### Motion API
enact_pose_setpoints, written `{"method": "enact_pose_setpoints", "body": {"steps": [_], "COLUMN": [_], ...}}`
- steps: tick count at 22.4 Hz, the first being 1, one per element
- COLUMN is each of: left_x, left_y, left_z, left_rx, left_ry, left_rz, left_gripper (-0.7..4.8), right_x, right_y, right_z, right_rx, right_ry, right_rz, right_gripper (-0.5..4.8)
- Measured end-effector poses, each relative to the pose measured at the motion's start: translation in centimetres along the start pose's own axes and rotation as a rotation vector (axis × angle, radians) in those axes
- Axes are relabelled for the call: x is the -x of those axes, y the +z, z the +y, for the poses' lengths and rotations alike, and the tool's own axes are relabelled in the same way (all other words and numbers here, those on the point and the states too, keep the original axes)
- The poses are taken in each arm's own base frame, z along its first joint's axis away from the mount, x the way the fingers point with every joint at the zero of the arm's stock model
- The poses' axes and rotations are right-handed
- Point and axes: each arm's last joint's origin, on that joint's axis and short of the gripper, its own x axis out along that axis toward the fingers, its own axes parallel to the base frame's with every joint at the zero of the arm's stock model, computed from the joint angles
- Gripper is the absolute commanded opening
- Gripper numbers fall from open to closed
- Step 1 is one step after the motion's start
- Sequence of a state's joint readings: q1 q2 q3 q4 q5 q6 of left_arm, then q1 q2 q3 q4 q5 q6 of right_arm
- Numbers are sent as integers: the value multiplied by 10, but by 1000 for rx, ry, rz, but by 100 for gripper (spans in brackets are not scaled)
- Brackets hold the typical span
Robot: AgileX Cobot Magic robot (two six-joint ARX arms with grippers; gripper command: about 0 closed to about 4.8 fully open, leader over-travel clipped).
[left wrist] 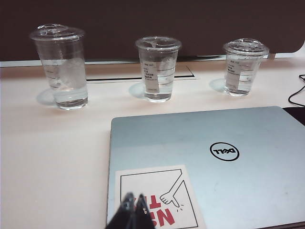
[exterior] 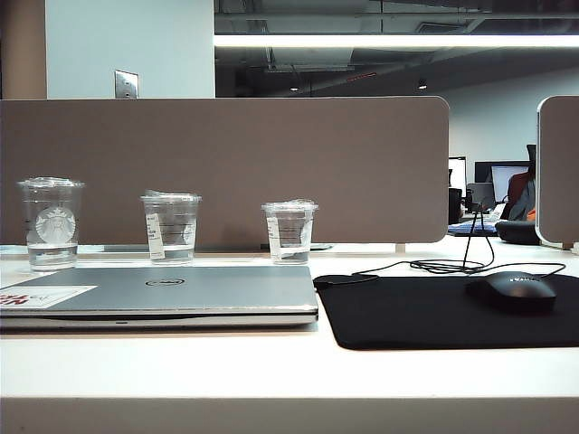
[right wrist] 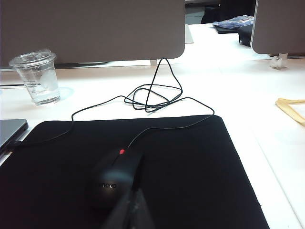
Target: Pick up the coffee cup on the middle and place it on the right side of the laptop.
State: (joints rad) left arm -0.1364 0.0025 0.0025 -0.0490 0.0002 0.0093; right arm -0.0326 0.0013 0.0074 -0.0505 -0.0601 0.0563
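Observation:
Three clear lidded cups stand in a row behind the laptop. The coffee cup is the middle one, upright, with a white label strip and a little water; the left wrist view shows it beyond the laptop's lid. My left gripper hangs shut and empty over the lid's white sticker with red print, well short of the cup. In the right wrist view, my right gripper is shut and empty above the black mouse. Neither gripper appears in the exterior view.
A cup with a round white logo stands at the left and another labelled cup at the right. Right of the laptop lies a black mouse pad with a mouse and its looped cable. A grey partition runs behind.

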Motion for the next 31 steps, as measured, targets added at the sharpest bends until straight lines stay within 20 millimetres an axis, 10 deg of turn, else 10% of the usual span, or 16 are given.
{"method": "enact_pose_setpoints", "body": {"steps": [11,17,23,31], "left_x": [1,19,-8,-72], "left_y": [1,75,134,186], "left_z": [0,4,3,2], "left_rx": [22,53,-1,-85], "left_ry": [1,106,72,24], "left_rz": [19,-125,-47,28], "left_gripper": [-6,-6,-6,20], "right_x": [0,11,30,-29], "right_y": [2,48,109,172], "right_z": [1,5,7,10], "right_rx": [1,18,13,-36], "right_ry": [16,49,-5,59], "right_rz": [-23,-249,-404,-213], "right_gripper": [-5,-5,-5,-5]}}
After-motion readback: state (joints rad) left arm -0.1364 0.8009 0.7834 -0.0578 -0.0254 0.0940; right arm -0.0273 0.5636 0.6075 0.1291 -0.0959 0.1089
